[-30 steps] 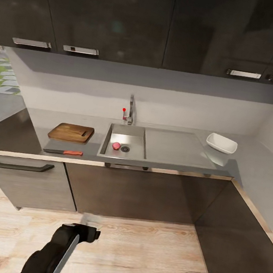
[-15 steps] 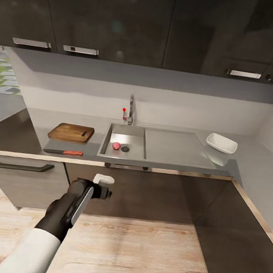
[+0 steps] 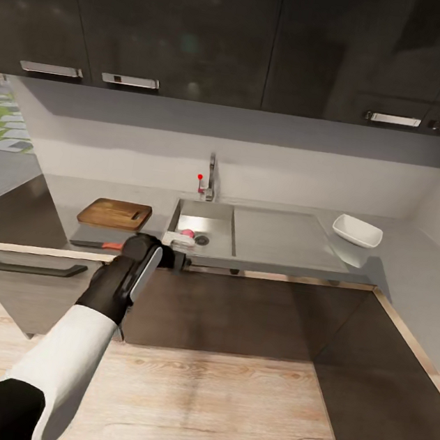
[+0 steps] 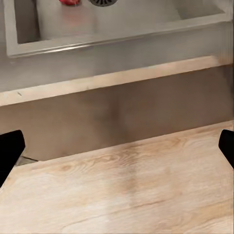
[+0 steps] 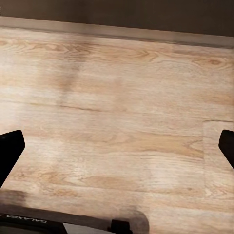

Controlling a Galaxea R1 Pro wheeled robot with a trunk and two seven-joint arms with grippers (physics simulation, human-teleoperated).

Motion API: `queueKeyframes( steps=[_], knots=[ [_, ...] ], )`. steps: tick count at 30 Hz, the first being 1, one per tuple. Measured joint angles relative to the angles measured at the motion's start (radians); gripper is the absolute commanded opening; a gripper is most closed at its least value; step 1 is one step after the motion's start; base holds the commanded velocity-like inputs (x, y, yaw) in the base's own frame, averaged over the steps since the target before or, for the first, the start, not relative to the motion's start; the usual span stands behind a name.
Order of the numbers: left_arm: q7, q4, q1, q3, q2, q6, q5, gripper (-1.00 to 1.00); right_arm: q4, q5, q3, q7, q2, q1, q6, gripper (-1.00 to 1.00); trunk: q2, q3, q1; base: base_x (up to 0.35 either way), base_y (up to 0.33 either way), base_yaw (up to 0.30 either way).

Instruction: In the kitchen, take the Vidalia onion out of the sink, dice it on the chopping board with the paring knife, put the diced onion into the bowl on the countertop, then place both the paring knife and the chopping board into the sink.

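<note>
**Onion in the sink, left tool at the basin's front edge**

Onion lies by the drain in the sink. My left tool, fingers apart, hovers at the sink's front rim. My right tool is spread wide above the wooden floor. Paring knife and chopping board rest left on the tabletop, bowl right.

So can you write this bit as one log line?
left gripper: open, nearing sink front | Vidalia onion: in sink | paring knife: on countertop
</note>
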Motion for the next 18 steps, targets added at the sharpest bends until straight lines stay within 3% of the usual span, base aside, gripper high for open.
queueKeyframes(
  steps=[2, 3, 4, 11, 15, 18],
  knots=[
    [-0.001, 0.029, -0.047, 0.0, -0.002, 0.001, 0.005, 1.0, 0.0, 0.0, 0.0, 0.0, 0.0, 0.0, 0.0, 1.0, 0.0, 0.0, 0.0, 0.0, 0.0, 0.0],
    [-0.001, 0.068, -0.097, -0.001, -0.005, 0.001, 0.018, 1.0, 0.001, 0.0, 0.0, 0.0, 0.0, 0.0, 0.0, 1.0, 0.0, 0.0, 0.0, 0.0, 0.0, 0.0],
    [-0.002, 0.121, -0.157, -0.001, -0.007, 0.001, 0.037, 1.0, 0.001, 0.001, 0.0, 0.0, 0.001, 0.0, 0.0, 1.0, 0.0, 0.0, 0.0, 0.0, 0.0, 0.0],
    [-0.002, 0.418, -0.439, 0.0, -0.01, -0.004, 0.149, 1.0, 0.006, 0.001, 0.0, 0.0, 0.001, 0.0, 0.0, 1.0, 0.0, 0.0, 0.0, 0.0, 0.0, 0.0],
    [-0.001, 0.531, -0.574, 0.002, -0.014, -0.012, 0.202, 1.0, 0.006, 0.001, 0.001, 0.0, 0.001, 0.0, 0.0, 1.0, 0.0, 0.0, 0.0, 0.0, 0.0, 0.0],
    [0.0, 0.556, -0.607, 0.001, -0.015, -0.013, 0.21, 1.0, 0.006, 0.0, 0.001, 0.0, 0.001, 0.0, 0.0, 1.0, 0.0, 0.0, 0.0, 0.0, 0.0, 0.0]
  ],
)
